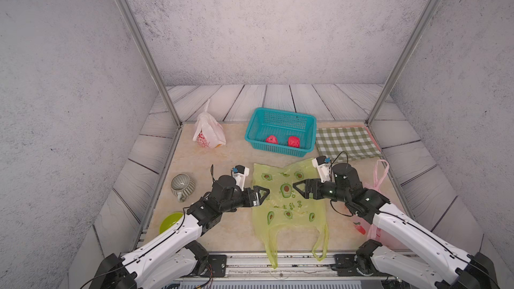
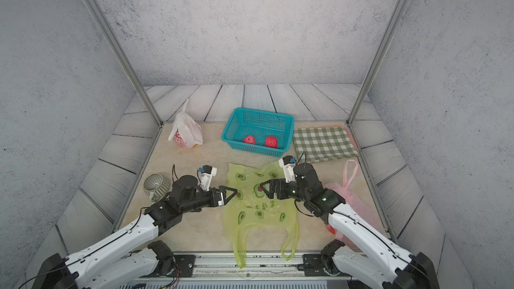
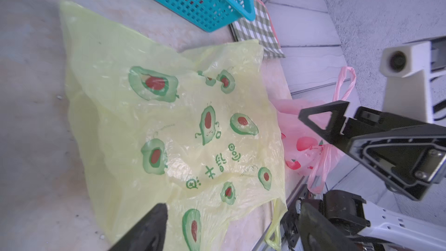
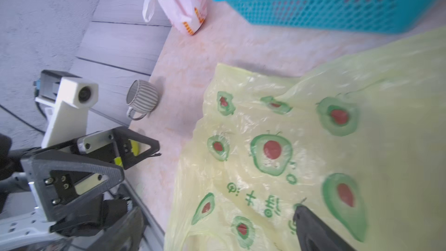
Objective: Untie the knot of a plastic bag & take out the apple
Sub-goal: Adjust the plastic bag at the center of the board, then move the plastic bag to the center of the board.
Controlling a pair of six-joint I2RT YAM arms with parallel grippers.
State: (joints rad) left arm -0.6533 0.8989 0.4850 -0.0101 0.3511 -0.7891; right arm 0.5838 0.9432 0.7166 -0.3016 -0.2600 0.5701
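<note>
Avocado bag (image 1: pixel 289 212) lies flat on the table (image 1: pixel 222 162), handles loose, under the wide-open, empty left gripper (image 1: pixel 264 191) and right gripper (image 1: pixel 296 187), with two red apples (image 1: pixel 271 139) in the blue basket (image 1: pixel 275 148) behind it.

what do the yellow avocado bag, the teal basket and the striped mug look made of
The yellow bag: thin plastic film, glossy and translucent; it wrinkles and lies flat. The teal basket: moulded rigid plastic, smooth, with a gridded mesh wall. The striped mug: probably glazed ceramic, judging by its soft sheen and thick rim.
</note>
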